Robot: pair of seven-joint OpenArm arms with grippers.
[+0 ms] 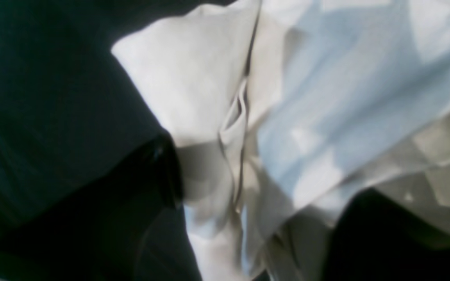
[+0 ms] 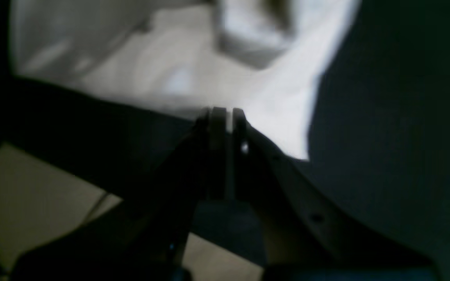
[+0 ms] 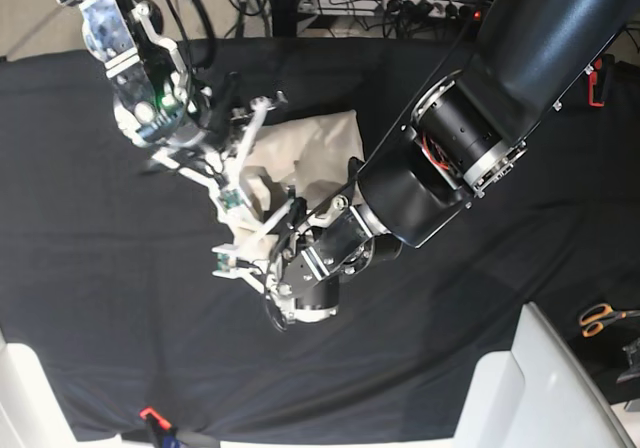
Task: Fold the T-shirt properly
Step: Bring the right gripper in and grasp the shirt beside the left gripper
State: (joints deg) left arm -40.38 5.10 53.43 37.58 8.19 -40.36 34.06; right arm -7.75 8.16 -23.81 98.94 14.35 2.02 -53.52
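Note:
The cream T-shirt (image 3: 310, 153) lies crumpled in a heap at the middle of the black table cover (image 3: 90, 268). My right gripper (image 3: 228, 200) is above the heap's left edge. In the right wrist view its jaws (image 2: 227, 115) are shut and empty, with the pale T-shirt (image 2: 193, 78) beneath showing through the narrow gap. My left gripper (image 3: 255, 253) is at the heap's near edge. In the left wrist view it (image 1: 266, 175) is open, its dark fingers (image 1: 164, 168) wide apart with bunched folds of the T-shirt (image 1: 193, 78) between them.
Orange-handled scissors (image 3: 600, 318) lie at the right edge of the cover. A white panel (image 3: 520, 388) stands at the front right. A small red item (image 3: 150, 414) sits at the front edge. Cables and a power strip (image 3: 400, 8) run behind the table.

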